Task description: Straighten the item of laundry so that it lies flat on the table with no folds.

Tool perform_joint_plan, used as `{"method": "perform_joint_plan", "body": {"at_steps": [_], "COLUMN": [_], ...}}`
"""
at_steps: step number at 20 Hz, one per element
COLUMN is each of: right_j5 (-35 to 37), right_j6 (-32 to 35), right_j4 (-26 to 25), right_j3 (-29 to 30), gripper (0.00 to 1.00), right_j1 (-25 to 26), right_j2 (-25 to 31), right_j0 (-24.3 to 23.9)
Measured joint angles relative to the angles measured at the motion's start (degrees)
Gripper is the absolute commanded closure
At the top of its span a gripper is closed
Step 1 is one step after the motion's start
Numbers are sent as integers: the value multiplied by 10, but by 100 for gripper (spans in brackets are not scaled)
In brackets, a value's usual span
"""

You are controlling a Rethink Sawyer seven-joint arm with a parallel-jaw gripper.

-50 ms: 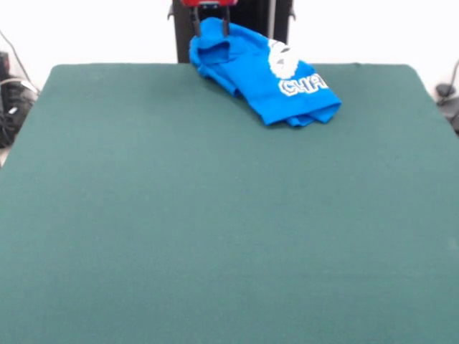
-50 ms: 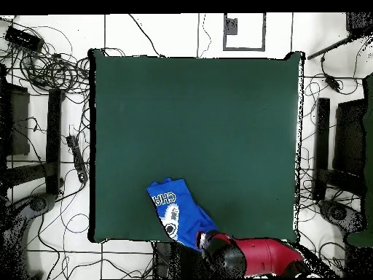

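Observation:
The item of laundry (image 1: pixel 251 75) is a bright blue T-shirt, bunched and folded, at the far edge of the green table (image 1: pixel 215 215). Part of its white print and letters faces up. My gripper (image 1: pixel 211 24) comes down at the top of the front view, open at the shirt's far left corner, which is pulled up above the table edge. The rest of the shirt slopes down onto the cloth to the right. In the overhead view the shirt (image 2: pixel 178 211) lies at the table's (image 2: pixel 197 124) bottom edge, left of centre, with my gripper (image 2: pixel 210 240) at its lower right end.
The red and black arm (image 2: pixel 255 257) lies along the table's bottom edge in the overhead view. Cables (image 2: pixel 51 69) and stands (image 2: pixel 52 138) surround the table on the floor. A black pedestal (image 1: pixel 183 36) stands behind the shirt in the front view.

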Motion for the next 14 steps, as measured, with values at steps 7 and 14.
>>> {"method": "perform_joint_plan", "body": {"at_steps": [7,14], "right_j5": [10,16], "right_j6": [0,0], "right_j4": [0,0], "right_j3": [0,-2], "gripper": [0,0], "right_j1": [-10,-13], "right_j2": [12,24], "right_j0": [-7,-11]}}
